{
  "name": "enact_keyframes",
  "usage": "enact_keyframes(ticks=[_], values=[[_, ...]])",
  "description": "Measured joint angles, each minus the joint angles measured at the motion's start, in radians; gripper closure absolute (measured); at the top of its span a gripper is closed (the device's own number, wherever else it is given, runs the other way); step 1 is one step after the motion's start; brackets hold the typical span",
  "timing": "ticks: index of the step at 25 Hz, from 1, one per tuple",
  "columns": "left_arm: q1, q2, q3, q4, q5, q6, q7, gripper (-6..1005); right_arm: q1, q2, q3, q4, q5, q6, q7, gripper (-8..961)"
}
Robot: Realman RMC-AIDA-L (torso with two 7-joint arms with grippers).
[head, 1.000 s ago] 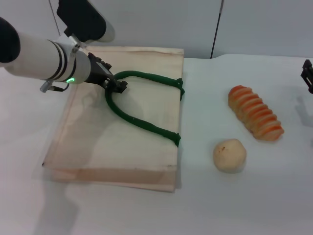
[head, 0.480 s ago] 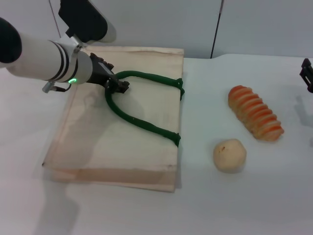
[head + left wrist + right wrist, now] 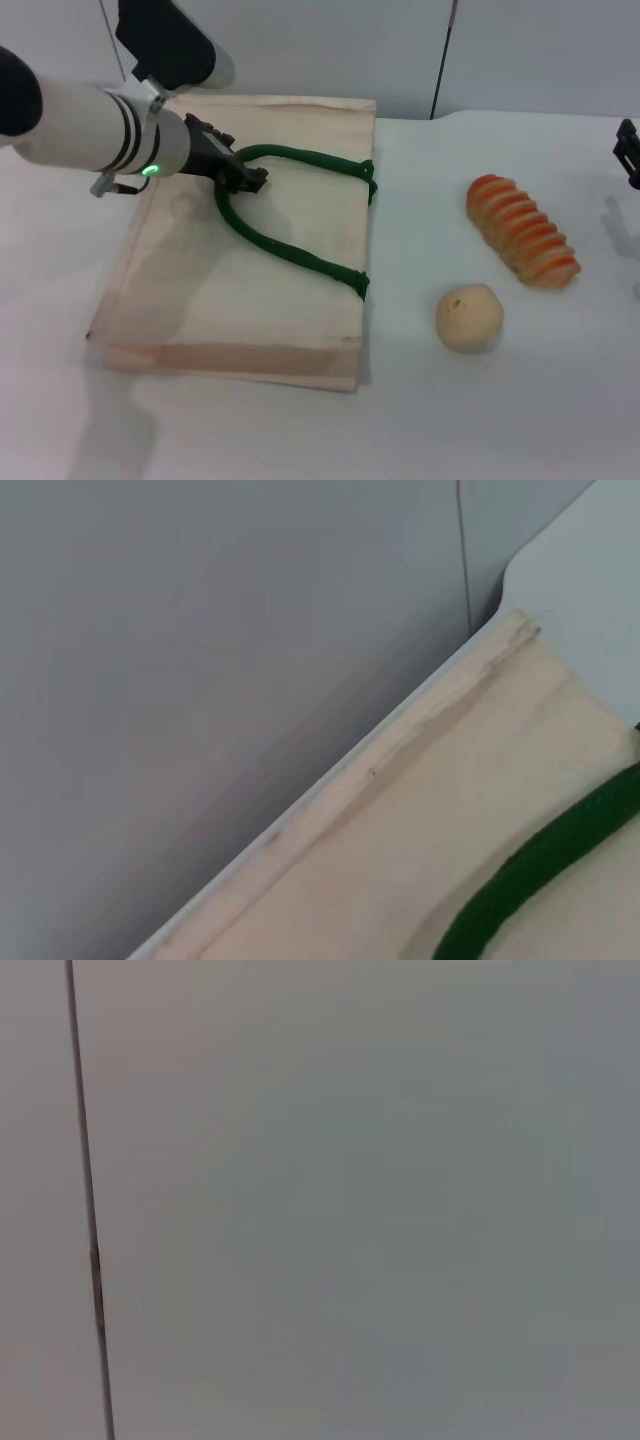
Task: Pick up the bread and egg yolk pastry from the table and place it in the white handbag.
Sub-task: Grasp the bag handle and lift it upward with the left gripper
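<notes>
The white handbag (image 3: 250,280) lies flat on the table's left half, its green rope handles (image 3: 290,252) looped on top. In the left wrist view I see the handbag's cloth (image 3: 480,810) and a stretch of green handle (image 3: 540,875). My left gripper (image 3: 246,178) rests at the bend of the handle loop, touching it. The bread (image 3: 522,231), a ridged orange loaf, lies to the right of the bag. The egg yolk pastry (image 3: 469,317), a pale round ball, sits nearer to me than the loaf. My right gripper (image 3: 628,152) shows only at the far right edge, away from both.
A grey wall with a dark vertical seam (image 3: 444,55) stands behind the table. White tabletop (image 3: 420,180) separates the bag from the bread and pastry. The right wrist view shows only the grey wall.
My left gripper has crept slightly to the right along the handle's bend. The handbag, bread, pastry and right arm stay as they were.
</notes>
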Motion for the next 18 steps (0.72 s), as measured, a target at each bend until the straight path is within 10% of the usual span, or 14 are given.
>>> enact_keyframes(ticks=[18], values=[[0.003, -0.003, 0.052, -0.070, -0.032, 0.044, -0.026, 353, -0.004, -0.001, 0.000, 0.000, 0.000, 0.000, 0.000, 253]])
